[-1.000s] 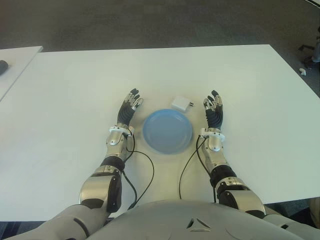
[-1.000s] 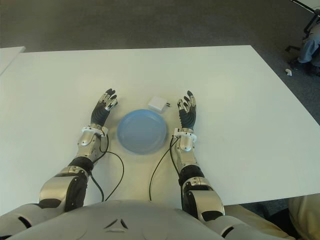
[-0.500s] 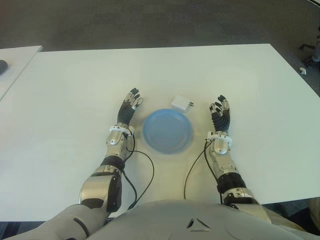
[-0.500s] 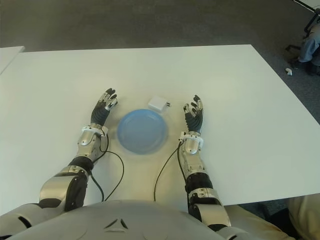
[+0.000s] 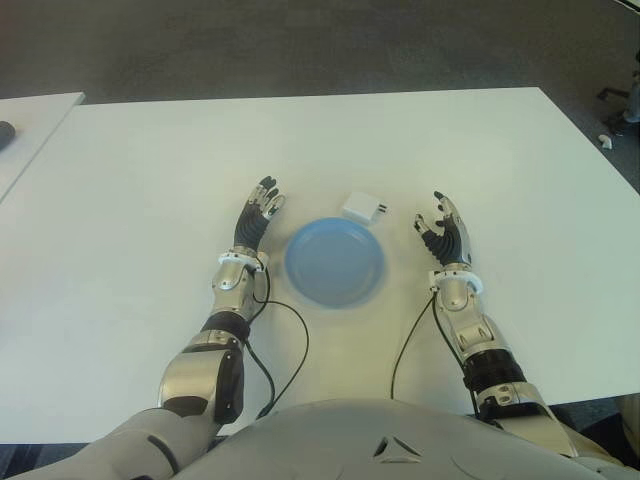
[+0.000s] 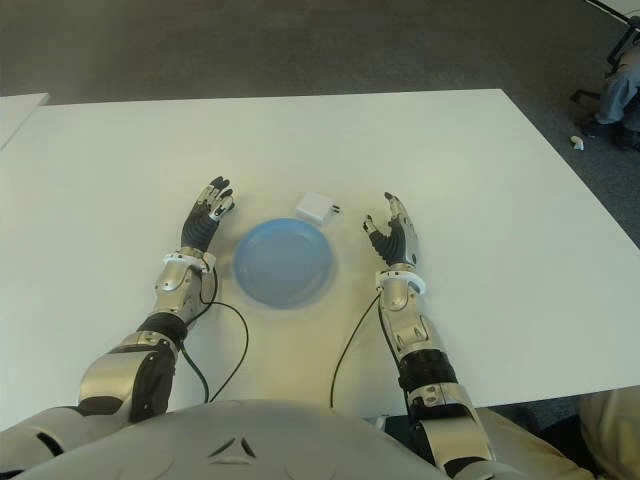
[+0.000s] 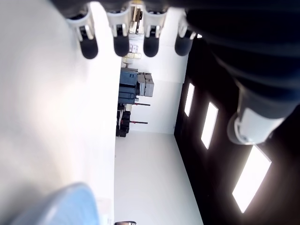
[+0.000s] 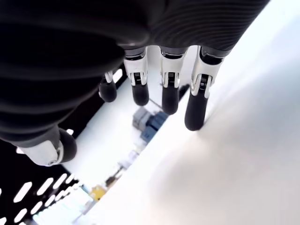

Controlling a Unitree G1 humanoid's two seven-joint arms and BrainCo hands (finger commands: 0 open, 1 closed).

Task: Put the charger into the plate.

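Observation:
A small white charger (image 5: 362,208) lies on the white table (image 5: 130,190) just beyond the far right rim of the round blue plate (image 5: 334,262). The plate holds nothing. My right hand (image 5: 445,232) is to the right of the plate and the charger, apart from both, palm turned toward them, fingers spread and holding nothing. My left hand (image 5: 257,214) shows left of the plate with fingers extended, also holding nothing. The plate's blue edge (image 7: 70,206) appears in the left wrist view.
A second white table (image 5: 25,130) with a dark object (image 5: 5,131) on it stands at the far left. Dark carpet lies beyond the table's far edge. Cables (image 5: 290,330) run from both wrists back toward my body.
My right hand has swung out to the right, away from the plate, and rotated its palm downward. The left hand, plate and charger have not moved.

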